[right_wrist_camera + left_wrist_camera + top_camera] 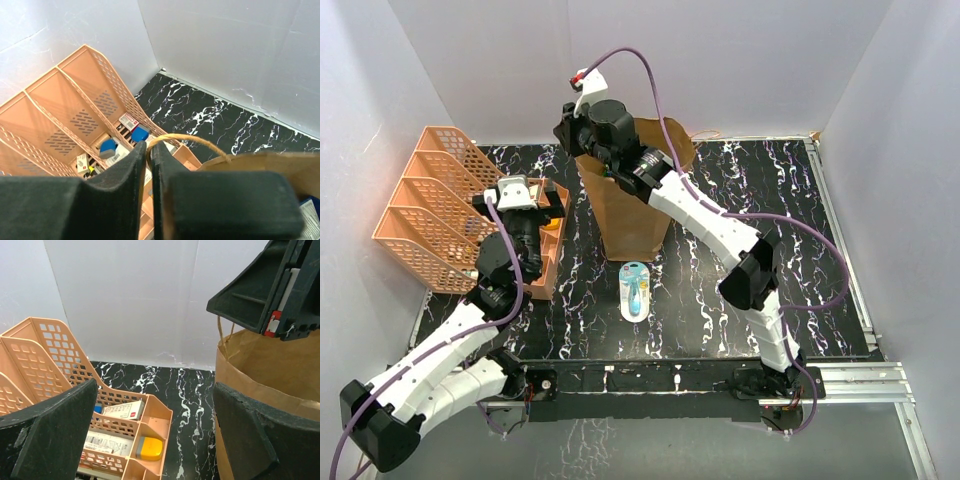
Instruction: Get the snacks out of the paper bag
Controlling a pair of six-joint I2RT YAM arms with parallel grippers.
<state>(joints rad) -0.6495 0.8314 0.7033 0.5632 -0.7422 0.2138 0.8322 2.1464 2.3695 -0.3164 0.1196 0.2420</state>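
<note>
While it stands upright toward the back of the tabletop [750, 190], the paper bag [632, 215] has its mouth open: brown kraft, twisted loop handles.

Right arm: base at the near edge, rising to a bent elbow, forearm reaching left and back over the bag's mouth, wrist about level at the bag's left rim.
Right end effector [149, 150]: fingers pressed together, pinching the bag's twisted handle [187, 137], whose loop arcs out from between them.

Left arm: folded low at the near left corner, forearm angled up and back beside the orange mesh tray [425, 205].
Left end effector [155, 390]: fingers spread wide, holding nothing, hovering over the low orange organiser [152, 422], facing the back wall.

Snacks: only a blue corner [311, 206] shows inside the bag's mouth; the rest is hidden.

White and light-blue oblong item [636, 290]: flat on the black marbled surface, just in front of the bag, apart from both arms.

Organiser contents: small boxes and a yellow piece [149, 447] in separate compartments.
</note>
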